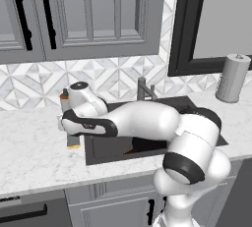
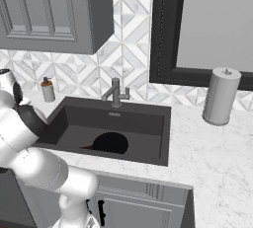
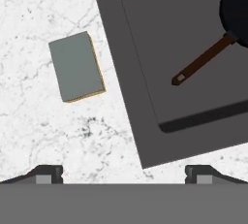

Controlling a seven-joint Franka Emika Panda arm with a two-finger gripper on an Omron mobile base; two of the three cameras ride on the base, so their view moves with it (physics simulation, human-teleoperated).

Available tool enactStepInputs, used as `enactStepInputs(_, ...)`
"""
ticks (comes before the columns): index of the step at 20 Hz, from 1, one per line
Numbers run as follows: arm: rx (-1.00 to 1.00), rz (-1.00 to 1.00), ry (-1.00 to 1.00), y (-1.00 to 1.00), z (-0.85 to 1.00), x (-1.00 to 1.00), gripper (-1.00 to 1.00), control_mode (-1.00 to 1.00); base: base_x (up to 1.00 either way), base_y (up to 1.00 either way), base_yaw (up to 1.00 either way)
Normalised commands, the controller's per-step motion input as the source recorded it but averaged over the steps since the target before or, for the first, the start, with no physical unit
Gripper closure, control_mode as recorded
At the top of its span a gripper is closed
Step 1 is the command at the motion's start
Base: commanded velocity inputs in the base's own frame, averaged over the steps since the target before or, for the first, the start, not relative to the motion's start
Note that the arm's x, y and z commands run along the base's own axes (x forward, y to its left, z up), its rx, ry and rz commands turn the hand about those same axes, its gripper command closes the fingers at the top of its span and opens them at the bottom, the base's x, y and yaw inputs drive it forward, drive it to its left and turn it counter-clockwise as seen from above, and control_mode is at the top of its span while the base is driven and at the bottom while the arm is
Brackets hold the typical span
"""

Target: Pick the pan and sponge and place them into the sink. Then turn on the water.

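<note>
The sponge (image 3: 77, 66) lies flat on the marble counter just left of the sink (image 3: 140, 102), grey-green face up with its yellow body showing along the edges. My gripper (image 3: 124, 174) hangs open above the counter with nothing between its fingertips, the sponge ahead of it and to the left. The black pan (image 2: 111, 143) rests on the sink (image 2: 168, 133) floor, its brown handle (image 3: 201, 60) pointing toward the sponge's side. In the left base view my arm stretches over the sink (image 1: 98, 152) and hides most of the pan. Water is out of view at the faucet (image 2: 116, 93).
A soap dispenser (image 2: 47, 90) stands at the backsplash left of the sink. A paper towel roll (image 2: 221, 96) stands on the counter to the right. Grey wall cabinets hang above on the left, and a dark-framed window sits behind the paper towel roll.
</note>
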Motion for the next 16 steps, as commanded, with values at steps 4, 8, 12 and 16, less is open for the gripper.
enactStepInputs(4, 0.00, 0.04, 0.00, 0.00, -0.13, 0.11, -1.00, -1.00, 0.00, 0.00, 0.00)
enactStepInputs(8, -0.01, 0.02, 0.00, 0.04, -0.13, 0.20, -1.00, -1.00, 0.00, 0.00, 0.00)
enactStepInputs(12, -0.01, 0.00, 0.00, 0.01, -0.06, 0.21, -1.00, -1.00, 0.00, 0.00, 0.00)
enactStepInputs(16, -0.02, 0.00, 0.00, 0.07, -0.03, 0.23, -1.00, -1.00, 0.00, 0.00, 0.00)
